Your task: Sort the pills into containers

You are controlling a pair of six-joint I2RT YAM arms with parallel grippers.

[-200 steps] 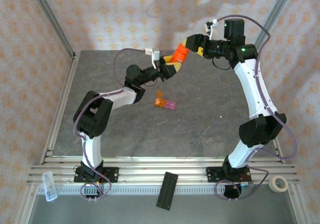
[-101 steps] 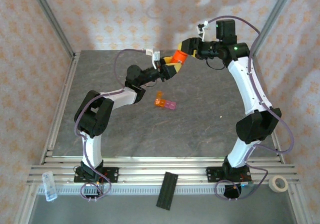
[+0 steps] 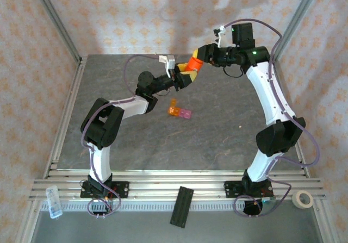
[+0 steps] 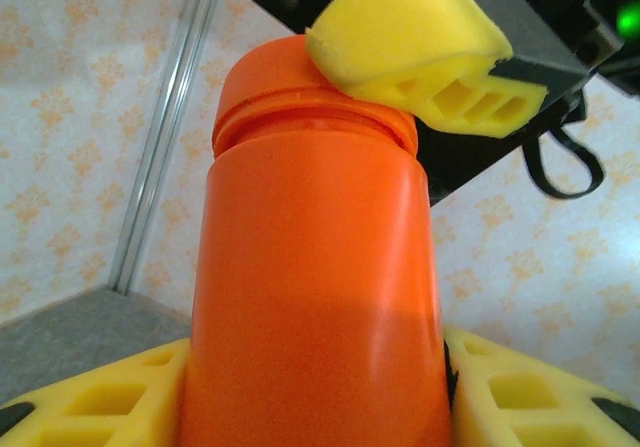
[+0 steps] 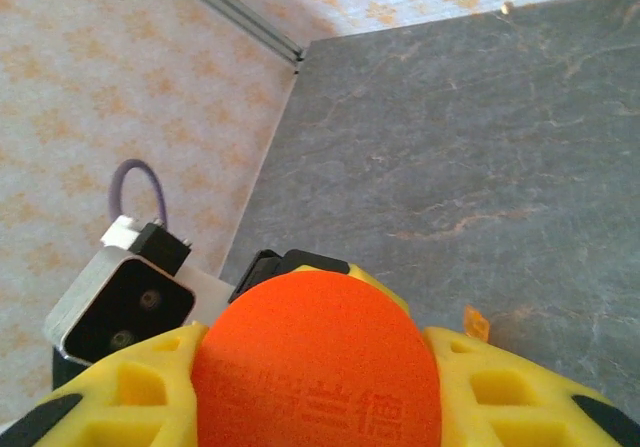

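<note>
Two grips upper centre of top view: left gripper [image 3: 185, 75] clamped round orange bottle [image 4: 318, 297], right gripper [image 3: 199, 57] seemingly closed on its cap [image 5: 318, 362]. Containers [image 3: 180, 112] mid-frame on table [image 3: 228, 139].

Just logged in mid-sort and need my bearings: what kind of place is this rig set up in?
Likely a lab test cell, not a pharmacy or home: two robot arms bolted to aluminium rails, a grey stone-look tabletop, and patterned backdrop panels framed around it.
</note>
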